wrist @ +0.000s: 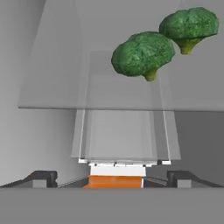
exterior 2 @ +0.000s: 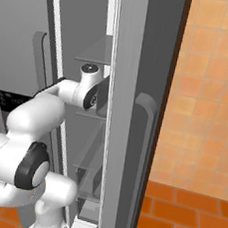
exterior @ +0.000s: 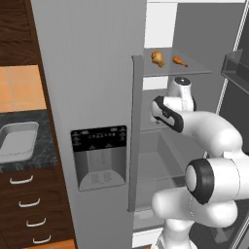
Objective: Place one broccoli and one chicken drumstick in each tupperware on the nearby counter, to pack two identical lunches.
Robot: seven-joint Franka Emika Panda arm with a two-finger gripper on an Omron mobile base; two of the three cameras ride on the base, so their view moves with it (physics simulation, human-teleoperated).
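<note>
while pincer (wrist: 112,177) gapes wide, two broccoli (wrist: 142,54) lie ahead, apart.

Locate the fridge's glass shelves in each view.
Left base view: glass shelves upper right, beside the grey door; the top one carries a lumpy chicken piece and a drumstick.
Right base view: glass shelves in the narrow opening left of centre.
Hand view: glass shelf across the upper half, carrying two broccoli.
Shared landmark: the fridge's grey inner wall.
</note>
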